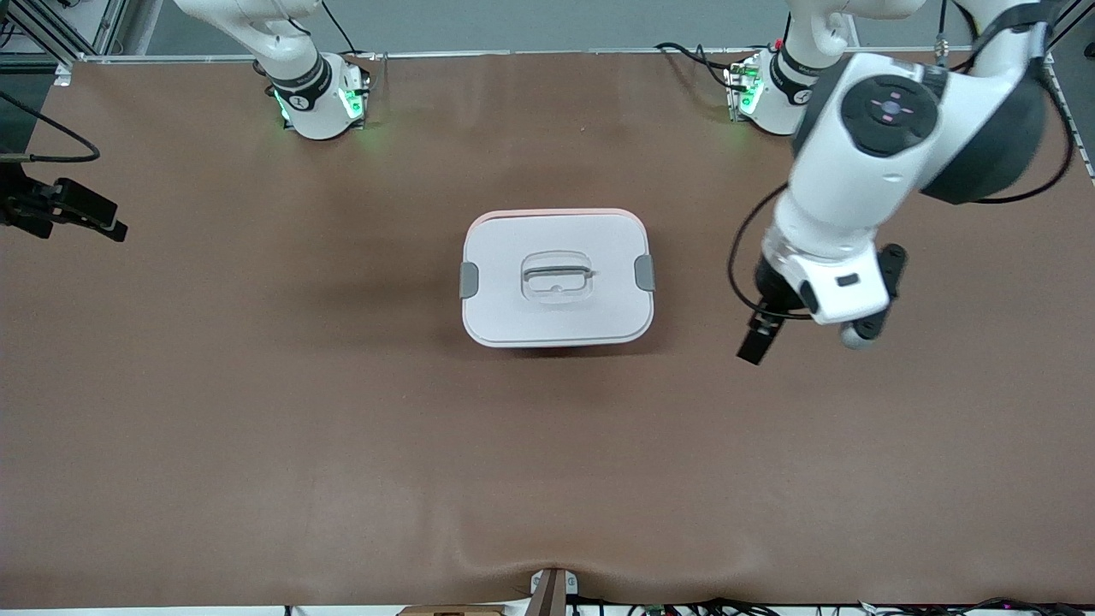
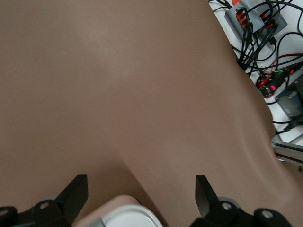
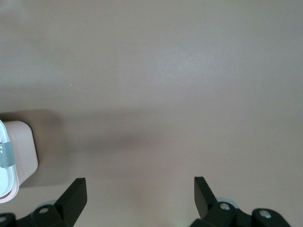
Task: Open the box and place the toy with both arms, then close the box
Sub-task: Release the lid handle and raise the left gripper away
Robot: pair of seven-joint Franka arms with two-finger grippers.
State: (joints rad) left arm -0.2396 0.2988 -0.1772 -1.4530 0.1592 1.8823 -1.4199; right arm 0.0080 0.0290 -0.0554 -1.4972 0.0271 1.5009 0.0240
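The box [image 1: 558, 275] stands shut in the middle of the table, its white lid on, grey clips at both ends, handle recessed. The toy is out of view. My left gripper [image 1: 761, 340] hangs open and empty over the bare table beside the box, toward the left arm's end. In the left wrist view [image 2: 142, 196] a corner of the box [image 2: 125, 215] shows between its fingers. My right gripper [image 1: 94, 221] shows at the right arm's end of the table. In the right wrist view [image 3: 140, 196] it is open and empty over bare table, with the box's end [image 3: 16, 156] off to one side.
The brown table cover [image 1: 342, 428] runs around the box. Cables and electronics [image 2: 265, 42] lie off the table's edge nearest the front camera. Both arm bases [image 1: 321, 103] [image 1: 766, 94] stand at the table's edge farthest from the front camera.
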